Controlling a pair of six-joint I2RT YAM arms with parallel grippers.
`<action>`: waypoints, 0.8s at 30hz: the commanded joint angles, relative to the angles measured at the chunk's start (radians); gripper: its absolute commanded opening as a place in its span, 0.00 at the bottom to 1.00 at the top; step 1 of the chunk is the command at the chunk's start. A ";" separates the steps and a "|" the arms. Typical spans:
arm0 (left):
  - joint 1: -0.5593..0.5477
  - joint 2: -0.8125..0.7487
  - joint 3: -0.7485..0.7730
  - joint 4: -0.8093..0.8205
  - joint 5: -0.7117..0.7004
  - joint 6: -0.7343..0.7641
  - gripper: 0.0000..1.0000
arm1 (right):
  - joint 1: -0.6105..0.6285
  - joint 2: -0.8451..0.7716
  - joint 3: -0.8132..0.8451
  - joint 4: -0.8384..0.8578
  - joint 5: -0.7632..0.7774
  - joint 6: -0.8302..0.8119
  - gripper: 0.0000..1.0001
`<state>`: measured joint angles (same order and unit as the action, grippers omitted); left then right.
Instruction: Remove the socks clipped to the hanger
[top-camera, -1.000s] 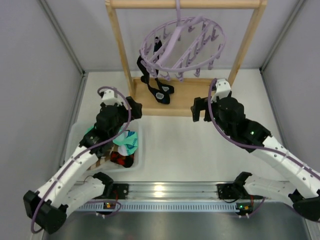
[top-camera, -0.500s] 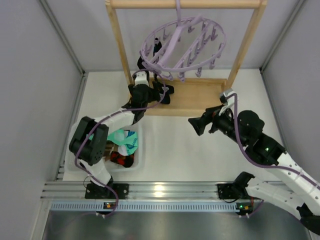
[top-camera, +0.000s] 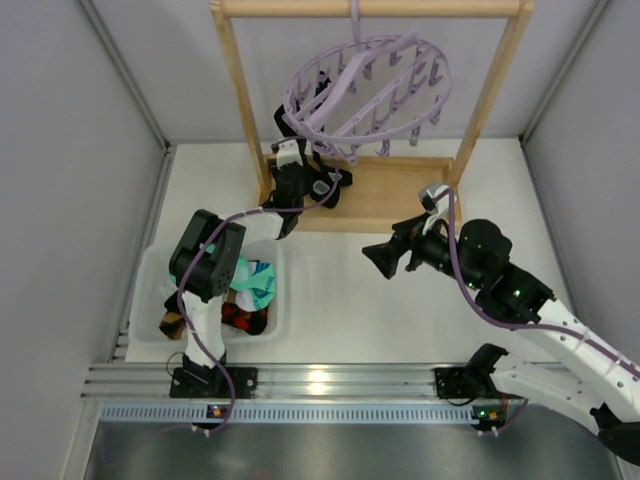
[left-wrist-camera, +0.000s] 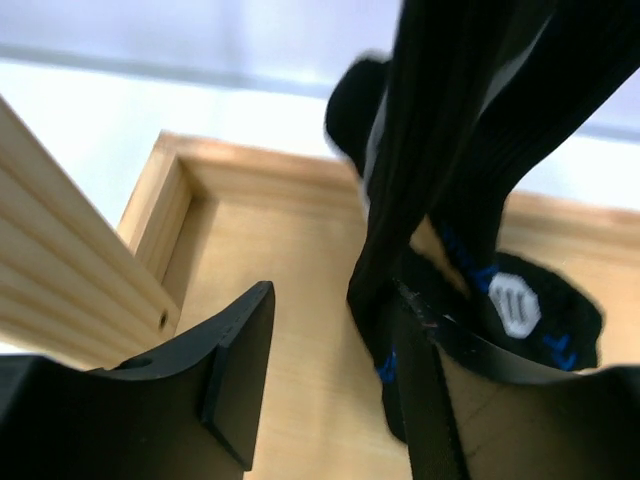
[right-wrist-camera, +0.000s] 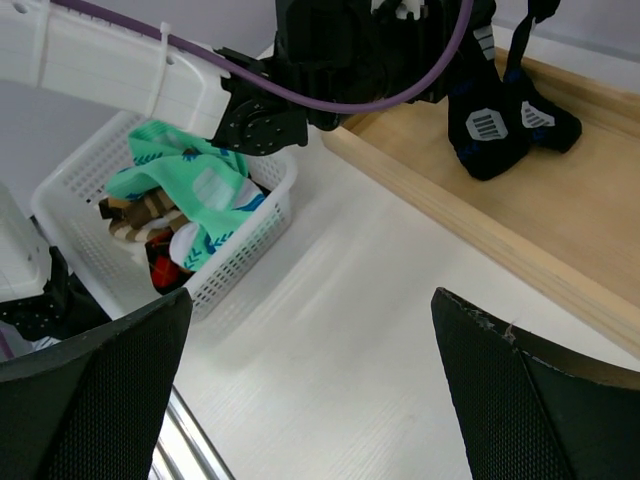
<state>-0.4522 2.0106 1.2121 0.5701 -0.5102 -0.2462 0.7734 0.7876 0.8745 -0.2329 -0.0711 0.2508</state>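
The lilac hanger (top-camera: 372, 88) hangs by its hook from the wooden rack. Two black socks (top-camera: 322, 182) with small white marks are clipped at the ring's left side, their toes resting on the rack's base. In the left wrist view the black socks (left-wrist-camera: 447, 150) hang just in front of the right finger (left-wrist-camera: 432, 400). My left gripper (left-wrist-camera: 330, 300) stands partly narrowed beside them, with a gap still showing at the left finger (left-wrist-camera: 235, 370). My right gripper (right-wrist-camera: 312, 300) is wide open over bare table, holding nothing. A mint-green sock (right-wrist-camera: 190, 185) lies in the basket.
A white basket (right-wrist-camera: 62, 195) at the left holds brown-patterned and red-black socks too. The light wooden rack (top-camera: 236, 90) stands on a low tray-like base (top-camera: 395, 195) with a raised front lip. Grey walls close in both sides.
My left arm came down to the black socks, and its jaws have narrowed. My right arm drew back toward the table's middle. The hanger ring has tilted slightly.
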 joint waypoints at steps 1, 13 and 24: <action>0.001 0.007 0.027 0.203 0.004 0.059 0.52 | -0.016 0.004 -0.008 0.096 -0.044 0.011 0.99; 0.003 0.083 0.035 0.346 0.053 0.111 0.08 | -0.016 -0.017 -0.025 0.099 -0.042 -0.001 1.00; -0.089 -0.214 -0.218 0.356 -0.014 0.076 0.00 | -0.016 -0.054 -0.031 0.109 -0.018 -0.002 0.99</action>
<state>-0.4999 1.9278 1.0325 0.8207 -0.4957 -0.1623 0.7734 0.7658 0.8417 -0.1898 -0.0967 0.2546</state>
